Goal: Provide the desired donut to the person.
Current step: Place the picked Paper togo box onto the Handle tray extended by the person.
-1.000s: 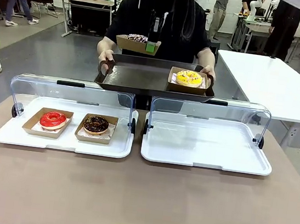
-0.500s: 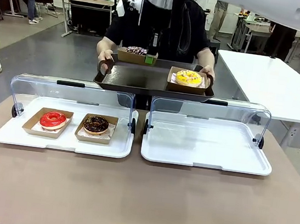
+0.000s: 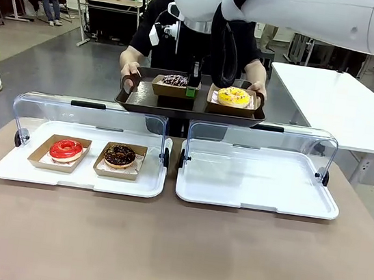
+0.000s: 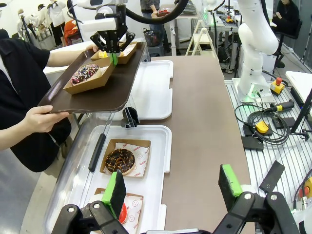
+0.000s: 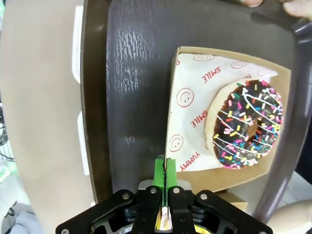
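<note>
A sprinkled chocolate donut is being lowered in its brown paper tray onto the dark serving tray that the person holds out level with both hands, one hand at each end grip. The right gripper reaches down from above, its green-padded fingers pinched tight on the paper tray's edge, seen in the right wrist view as two pads pressed together over the cardboard rim. The white right arm stretches across the top of the front view from the right, wrist pointing downward over the serving tray. On that tray lies a yellow donut. On the near table, the left display case holds a red donut and a chocolate donut; the right display case stands alongside. The left gripper hovers over the table with its fingers spread wide apart.
</note>
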